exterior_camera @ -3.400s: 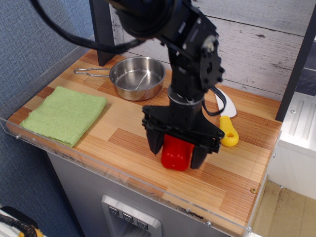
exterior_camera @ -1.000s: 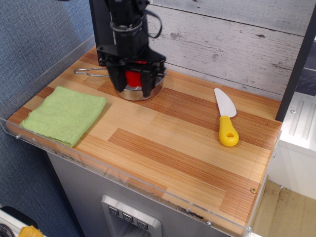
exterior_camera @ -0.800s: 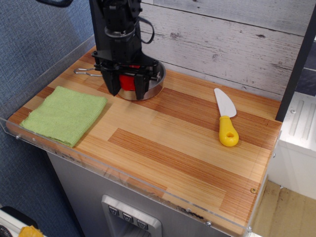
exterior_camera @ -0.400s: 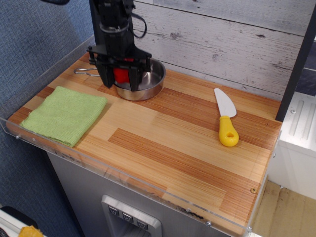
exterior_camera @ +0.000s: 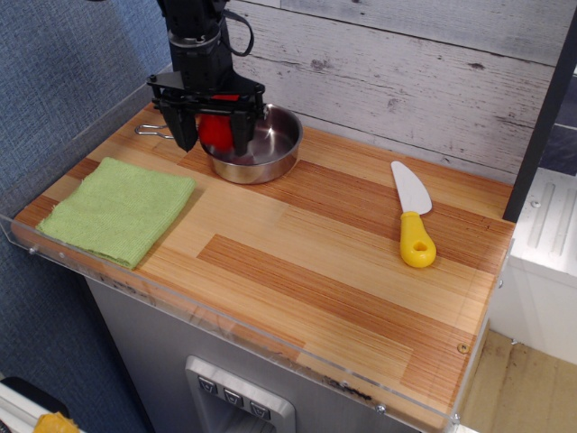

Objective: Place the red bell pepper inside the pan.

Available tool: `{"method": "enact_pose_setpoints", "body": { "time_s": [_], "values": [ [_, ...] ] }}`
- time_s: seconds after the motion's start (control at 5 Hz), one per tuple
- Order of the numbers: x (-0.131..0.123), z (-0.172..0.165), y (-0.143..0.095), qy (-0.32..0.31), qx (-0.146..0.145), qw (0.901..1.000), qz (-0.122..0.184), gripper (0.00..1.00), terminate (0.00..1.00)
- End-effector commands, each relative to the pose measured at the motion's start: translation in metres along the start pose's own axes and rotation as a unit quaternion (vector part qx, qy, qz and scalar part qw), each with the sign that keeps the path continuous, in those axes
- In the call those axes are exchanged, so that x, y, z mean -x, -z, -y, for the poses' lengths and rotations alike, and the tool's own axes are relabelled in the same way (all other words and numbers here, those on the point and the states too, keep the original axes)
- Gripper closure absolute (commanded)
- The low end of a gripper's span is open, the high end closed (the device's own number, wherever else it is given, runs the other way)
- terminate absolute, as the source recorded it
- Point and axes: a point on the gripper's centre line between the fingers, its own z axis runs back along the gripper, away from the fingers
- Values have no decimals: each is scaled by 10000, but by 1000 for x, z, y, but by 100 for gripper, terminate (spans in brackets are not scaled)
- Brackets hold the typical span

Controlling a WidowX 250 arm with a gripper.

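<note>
The red bell pepper (exterior_camera: 216, 129) sits between the black fingers (exterior_camera: 185, 131) of my gripper (exterior_camera: 215, 135), which is shut on it. The gripper hangs over the left side of the shiny steel pan (exterior_camera: 279, 152) at the back left of the wooden counter. The pepper is level with the pan's rim or just above it. I cannot tell whether it touches the pan's floor. The pan's thin wire handle (exterior_camera: 151, 131) points left and is partly hidden behind the gripper.
A folded green cloth (exterior_camera: 117, 209) lies at the front left. A yellow-handled toy knife (exterior_camera: 415, 230) lies at the right. A clear acrylic lip (exterior_camera: 225, 329) runs along the counter's front edge, and a plank wall stands behind it.
The gripper lifted the pepper from the counter's front middle and carried it back and left over the pan. In the last second it has drifted a little further left and up.
</note>
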Motion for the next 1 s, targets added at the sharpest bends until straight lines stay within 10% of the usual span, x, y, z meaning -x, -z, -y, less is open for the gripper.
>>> {"method": "enact_pose_setpoints", "body": {
  "time_s": [0.0,0.8],
  "values": [
    [-4,5,-35,78,128,9992,382,0,0],
    [40,118,-147,2081,520,9732,828,0,0]
  ]
}}
